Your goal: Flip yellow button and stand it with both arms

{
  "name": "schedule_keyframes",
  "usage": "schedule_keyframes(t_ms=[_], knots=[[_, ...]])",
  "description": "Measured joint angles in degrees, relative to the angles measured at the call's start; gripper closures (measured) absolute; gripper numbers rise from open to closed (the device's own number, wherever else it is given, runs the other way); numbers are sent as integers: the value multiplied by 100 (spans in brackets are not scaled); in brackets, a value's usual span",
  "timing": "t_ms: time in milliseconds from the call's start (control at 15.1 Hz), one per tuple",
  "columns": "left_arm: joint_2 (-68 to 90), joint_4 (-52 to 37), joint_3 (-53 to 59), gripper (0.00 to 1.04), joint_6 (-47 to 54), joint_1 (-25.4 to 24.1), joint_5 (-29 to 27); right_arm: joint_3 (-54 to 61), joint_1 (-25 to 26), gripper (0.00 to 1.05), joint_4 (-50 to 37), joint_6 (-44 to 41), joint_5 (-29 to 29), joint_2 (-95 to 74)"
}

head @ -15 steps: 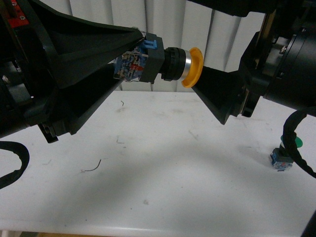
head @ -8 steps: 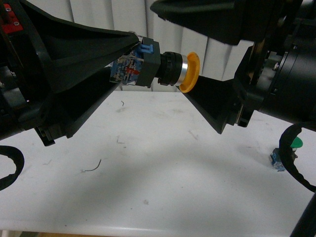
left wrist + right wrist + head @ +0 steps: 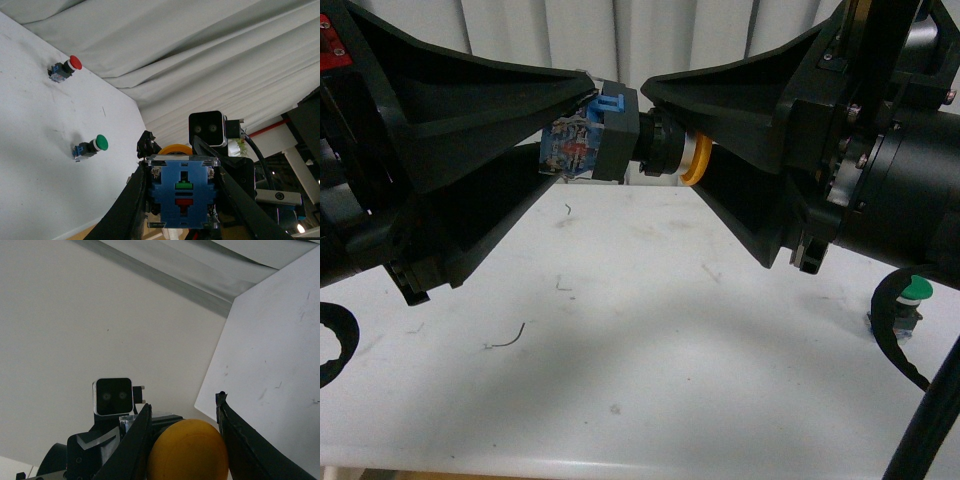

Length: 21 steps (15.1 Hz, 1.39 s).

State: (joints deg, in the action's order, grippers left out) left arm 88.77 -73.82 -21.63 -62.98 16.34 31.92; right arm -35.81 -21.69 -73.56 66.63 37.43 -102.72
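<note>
Closing in since a moment ago, the right gripper [image 3: 672,140] is now straddling the cap of the yellow button [image 3: 618,135], leaving only a thin yellow sliver showing between its fingers. Whether those fingers are pressing the cap or merely flanking it is hard to tell. The left gripper [image 3: 568,125] is clamping the button's blue contact block, holding it sideways in the air above the table [image 3: 640,350]. On the table, a green button [image 3: 913,291] is sitting half hidden behind a black cable [image 3: 878,325].
</note>
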Motion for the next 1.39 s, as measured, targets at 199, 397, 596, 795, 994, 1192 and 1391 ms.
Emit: schedule_keyframes(t_ms=[199,397,596,795,994,1192,1391], knots=[[13,11,0,39,-2,-2,7,0,7,70,0,-22,98,0],[15,11,0,5,-2,-28,2,0,48,70,0,-20,101,0],[13,11,0,7,-28,-444,111,0,160,70,0,-13,107,0],[-595,284,175,7,367,-1506,457,0,380,70,2,26,96,0],[-2173,2041,415,7,1899,-2669,592,0,498,70,2,103,94,0],[-5095,4815,721,34,5003,-2264,-1694,-17,614,70,4,111,105,2],[-5528,5064,1294,70,6030,-1832,-3058,-52,695,70,4,109,70,87]])
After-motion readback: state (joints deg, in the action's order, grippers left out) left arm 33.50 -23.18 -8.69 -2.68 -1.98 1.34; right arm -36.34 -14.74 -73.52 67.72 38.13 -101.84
